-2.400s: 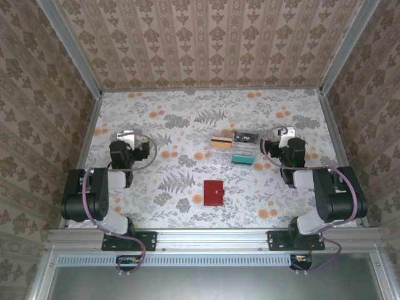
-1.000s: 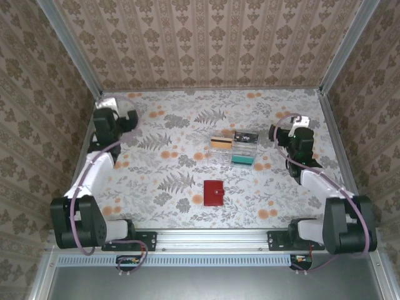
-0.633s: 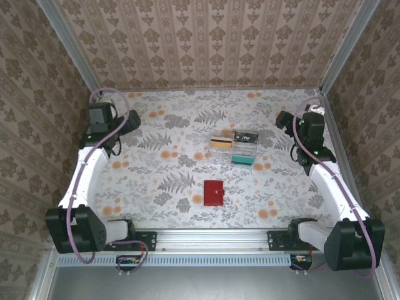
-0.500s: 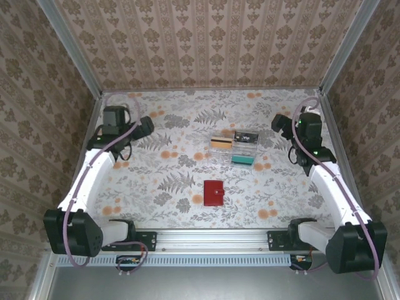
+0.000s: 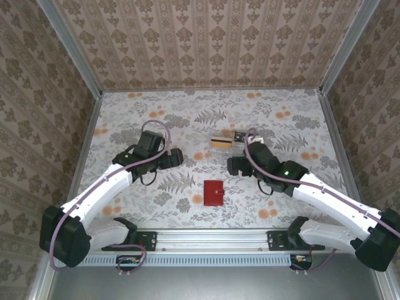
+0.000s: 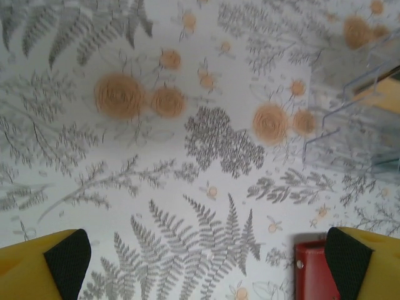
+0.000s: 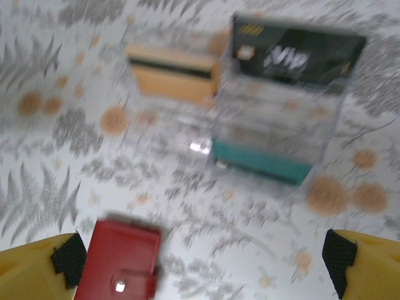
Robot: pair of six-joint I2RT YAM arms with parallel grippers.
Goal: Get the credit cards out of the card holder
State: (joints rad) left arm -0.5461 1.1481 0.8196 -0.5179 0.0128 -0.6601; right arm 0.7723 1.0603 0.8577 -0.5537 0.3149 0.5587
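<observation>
Both arms have swung in from the side walls within the last half-second. You now have them bracketing the middle of the table (image 5: 125, 119). Your left gripper (image 5: 174, 157) hangs to the left of centre, and your right gripper (image 5: 235, 164) sits just in front of the clear holder (image 7: 275, 119).

Both pairs of fingers are spread wide and carry nothing. That suits an approach, because thin cards leave little to pinch and you want room to straddle an edge.

The red wallet is where you need to look. The tan card (image 7: 175, 80) lies in the left bay of the clear holder. The black card (image 7: 299, 57) leans at the back right, and the teal card (image 7: 262, 164) lies low at the front right. All three are still seated in the holder.

The red wallet (image 5: 214, 192) lies flat and snapped shut nearer the arm bases, well apart from the holder. Though every card you can see is in the clear holder, I take the wallet as the thing to empty. Whether the wallet hides more cannot be told.

Your right wrist view is blurred (the arm looks to be in motion), so slot edges are hard to read. In my judgement nothing has been extracted yet. The right gripper is better placed for the wallet, with the left free to steady it should it slide.
</observation>
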